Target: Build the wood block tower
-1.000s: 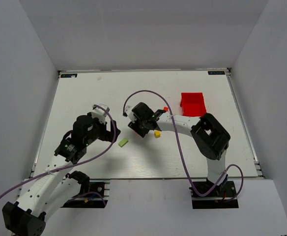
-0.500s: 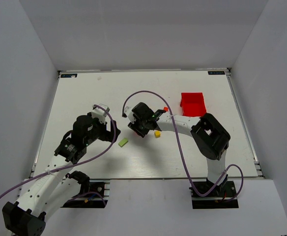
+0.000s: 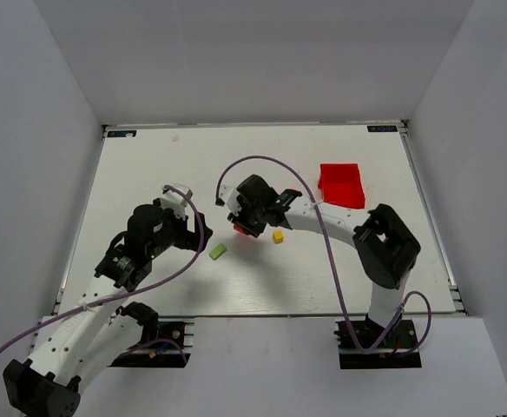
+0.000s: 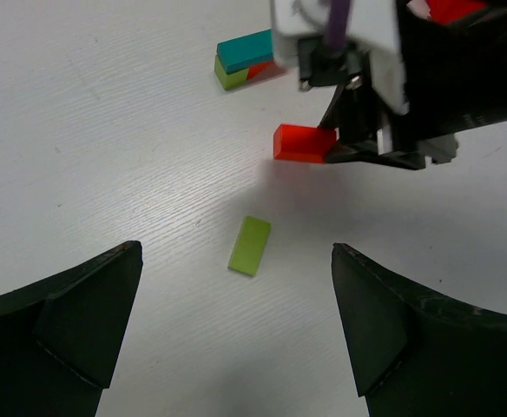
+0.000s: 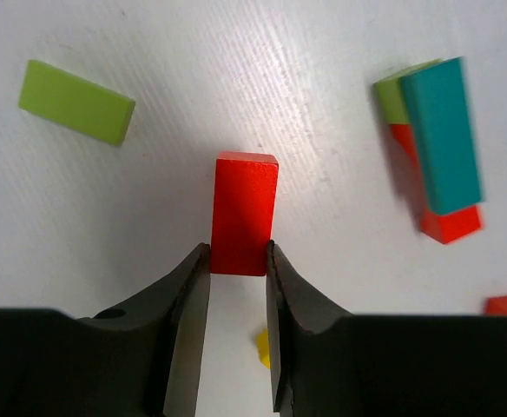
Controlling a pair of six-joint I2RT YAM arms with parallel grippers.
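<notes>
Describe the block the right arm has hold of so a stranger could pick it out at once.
From the red bin at the table's far right, look left to the right arm's jaws. Between them sits the red bar, a short rectangular block. The lime bar and yellow cube nearby differ in colour, and another red block lies under a teal bar.

A red painted wooden bar (image 5: 245,213) is pinched at one end between the right fingers (image 5: 188,295). Nearby stands a small stack: a teal bar (image 5: 440,135) lies across a lime green block (image 5: 392,97) and a red block (image 5: 449,224). A lime green flat bar (image 5: 77,102) and a tiny yellow cube (image 3: 278,235) lie apart on the desk (image 3: 149,174).
</notes>
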